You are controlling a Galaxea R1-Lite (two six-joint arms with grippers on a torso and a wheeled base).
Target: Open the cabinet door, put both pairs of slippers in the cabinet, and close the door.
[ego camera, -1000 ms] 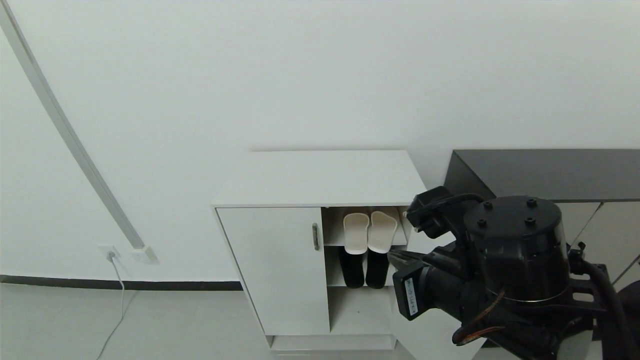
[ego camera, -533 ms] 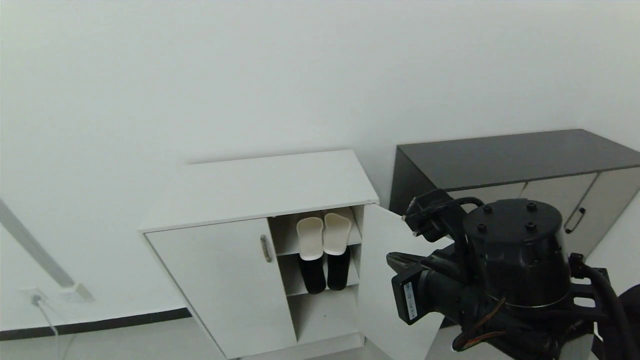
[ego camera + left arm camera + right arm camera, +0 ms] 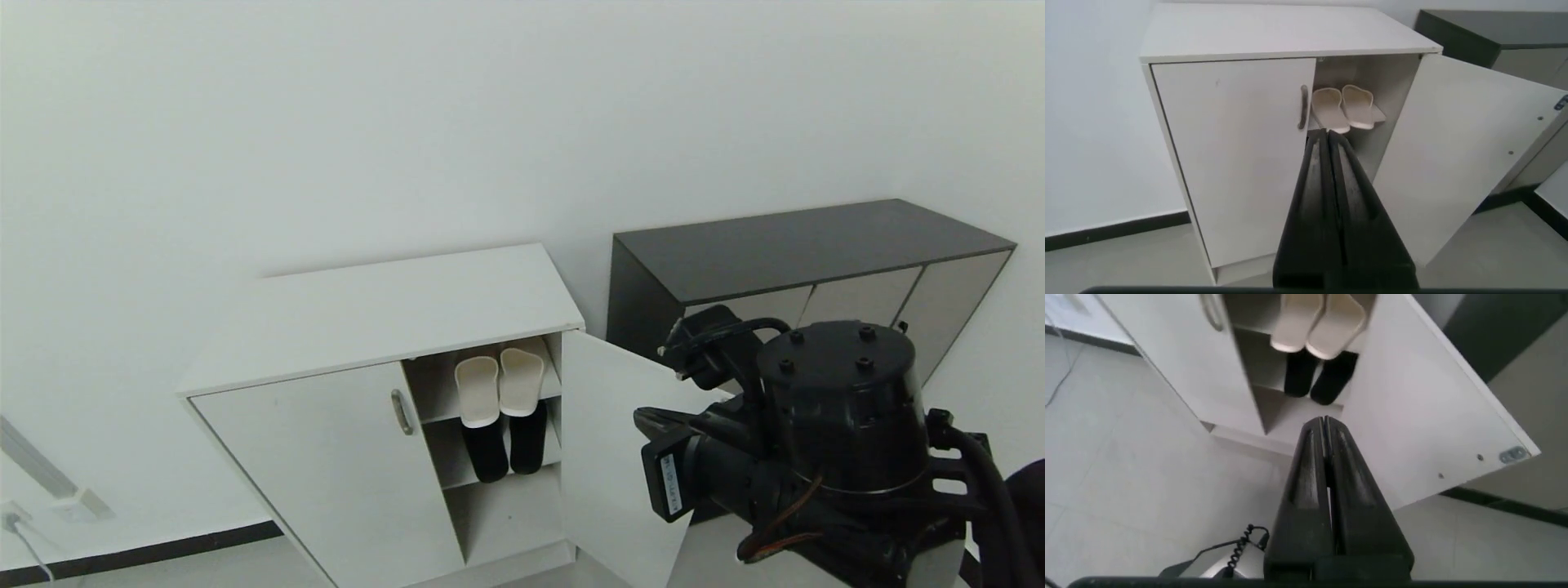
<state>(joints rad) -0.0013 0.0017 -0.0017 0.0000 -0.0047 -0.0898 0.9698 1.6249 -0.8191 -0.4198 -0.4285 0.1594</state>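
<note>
The white cabinet (image 3: 384, 310) stands against the wall, its left door (image 3: 326, 474) closed and its right door (image 3: 608, 457) swung open. Inside, a white pair of slippers (image 3: 500, 384) leans toes-up on the upper shelf, and a black pair (image 3: 506, 449) stands just below it. My right gripper (image 3: 1325, 423) is shut and empty, low in front of the open compartment beside the open door (image 3: 1429, 416). My left gripper (image 3: 1323, 135) is also shut and empty, held before the cabinet in line with the closed door's handle (image 3: 1303, 106) and the white slippers (image 3: 1349, 106).
A dark sideboard (image 3: 800, 245) with grey doors stands right of the cabinet, close behind the open door. A wall socket and trunking (image 3: 77, 506) sit low on the wall at the left. Bare floor (image 3: 1135, 482) lies before the cabinet.
The whole head picture has shifted, so the camera has turned: the cabinet now sits further left and more of the sideboard shows. The slippers, doors and right arm look unchanged.
</note>
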